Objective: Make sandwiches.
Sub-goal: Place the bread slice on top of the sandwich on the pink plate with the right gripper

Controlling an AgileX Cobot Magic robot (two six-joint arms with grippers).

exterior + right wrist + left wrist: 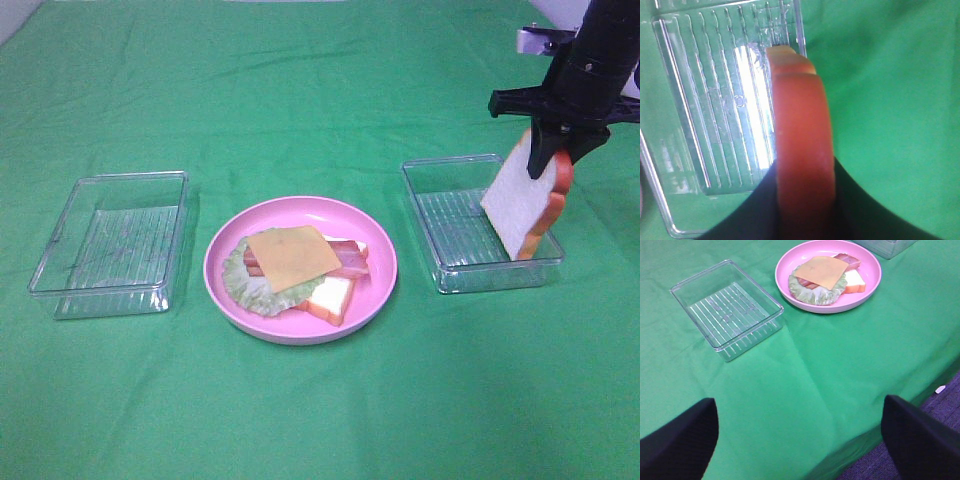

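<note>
Top bread slice (518,205), lifted over the right-hand tray (440,215).
Overhead: right gripper (552,150) clamped on its crust; stack on pink plate (225,260) beside the tray. Left wrist: jaws apart, empty. Right wrist: crust (802,165) pinched edge-on (likely light, stiff).

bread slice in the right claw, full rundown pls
The bread slice is a toy: flat white face, orange-brown crust along its edge, foam-like look. It hangs on edge, tilted, pinched at its top by the right claw. Its lower end sits inside the right clear tray; whether it touches the floor cannot be told. The right wrist view shows it crust-on between the dark fingers.
</note>
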